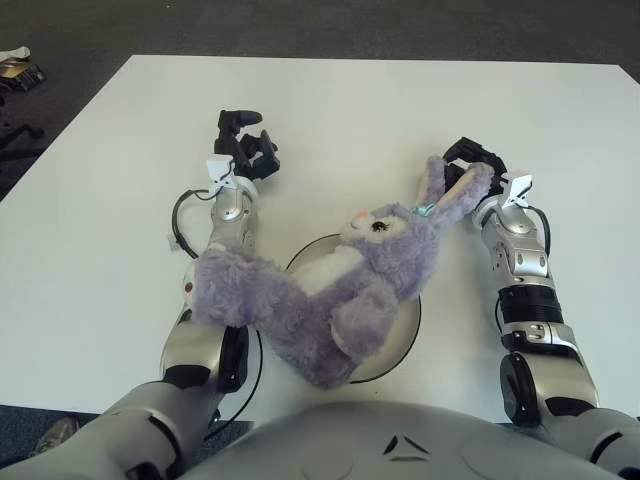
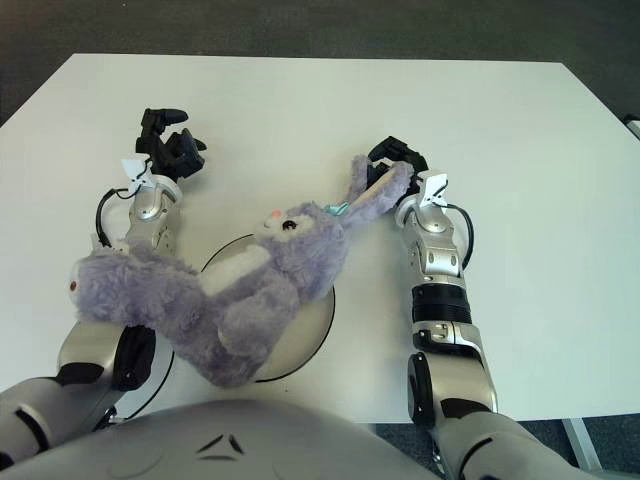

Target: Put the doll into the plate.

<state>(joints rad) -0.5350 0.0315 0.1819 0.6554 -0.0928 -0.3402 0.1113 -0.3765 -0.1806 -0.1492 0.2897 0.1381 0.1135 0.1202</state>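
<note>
A purple plush bunny doll (image 1: 340, 290) lies across a white plate with a dark rim (image 1: 398, 343) at the table's near middle. Its head and body cover most of the plate, and its legs hang off to the left over my left forearm (image 1: 215, 330). My right hand (image 1: 475, 160) is to the upper right of the plate, fingers curled around the tip of the doll's long ear (image 1: 452, 198). My left hand (image 1: 245, 145) shows to the upper left of the plate, fingers relaxed and holding nothing.
The white table (image 1: 400, 100) stretches far beyond both hands. A black cable (image 1: 180, 215) loops beside my left wrist. Dark carpet surrounds the table, with small items on the floor at the far left (image 1: 15, 65).
</note>
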